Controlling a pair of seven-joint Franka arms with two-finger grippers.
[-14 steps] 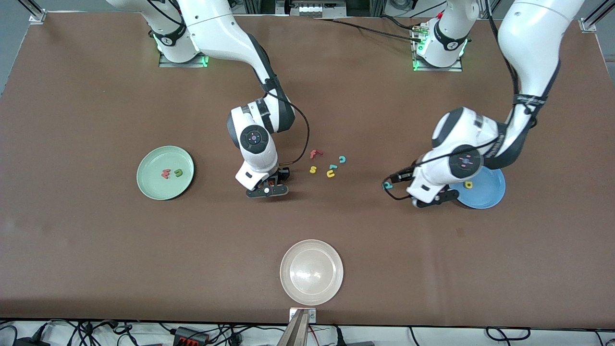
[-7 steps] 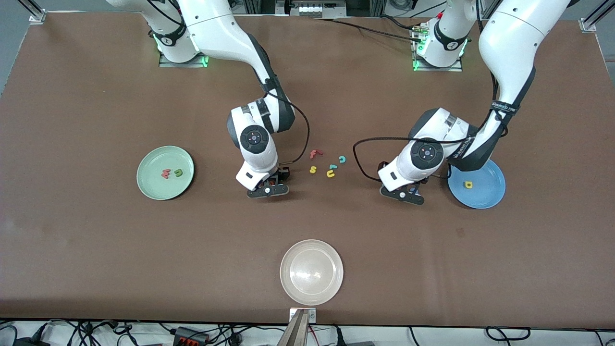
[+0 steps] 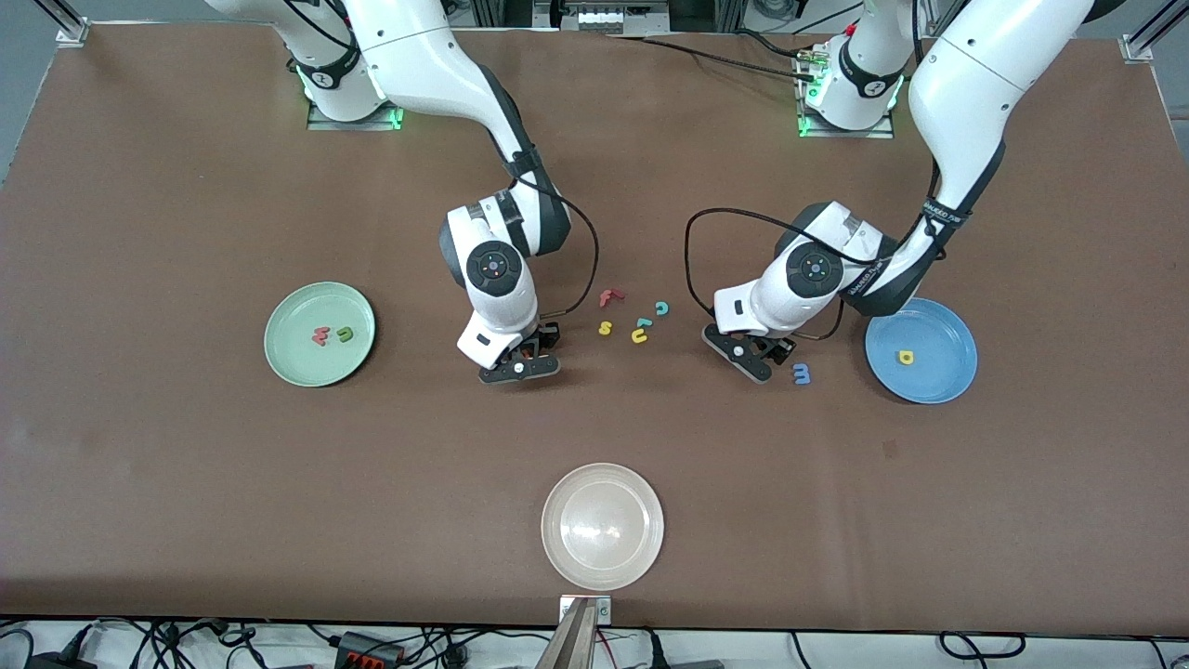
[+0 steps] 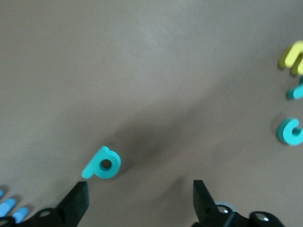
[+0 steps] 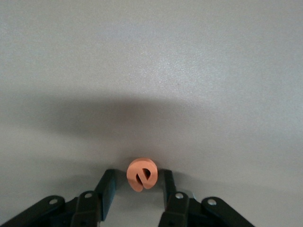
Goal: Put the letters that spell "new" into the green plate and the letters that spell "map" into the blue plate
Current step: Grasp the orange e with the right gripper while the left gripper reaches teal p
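The green plate [image 3: 307, 367], toward the right arm's end, holds the salmon "w" [image 3: 321, 335] and dark green "n" [image 3: 346, 334]. The blue plate [image 3: 938, 376], toward the left arm's end, holds the yellow "a" [image 3: 906, 356]. My right gripper [image 3: 517, 358] [image 5: 138, 177] is low at the table, half closed, with the orange "e" [image 5: 142, 174] between its fingertips and small gaps either side. My left gripper [image 3: 757, 360] [image 4: 140, 189] is wide open over the teal "p" [image 4: 103, 163], which lies just off one fingertip. The blue "m" [image 3: 801, 373] lies beside it.
Loose letters lie mid-table between the grippers: red "f" [image 3: 609, 297], yellow "s" [image 3: 606, 327], teal "c" [image 3: 661, 308], yellow "u" [image 3: 639, 336] and a small teal piece [image 3: 643, 322]. A white plate [image 3: 602, 567] sits near the table's front edge.
My left arm swung from the blue plate toward mid-table and now hangs over the "p", uncovering the blue "m". My right gripper stayed in place around the "e".
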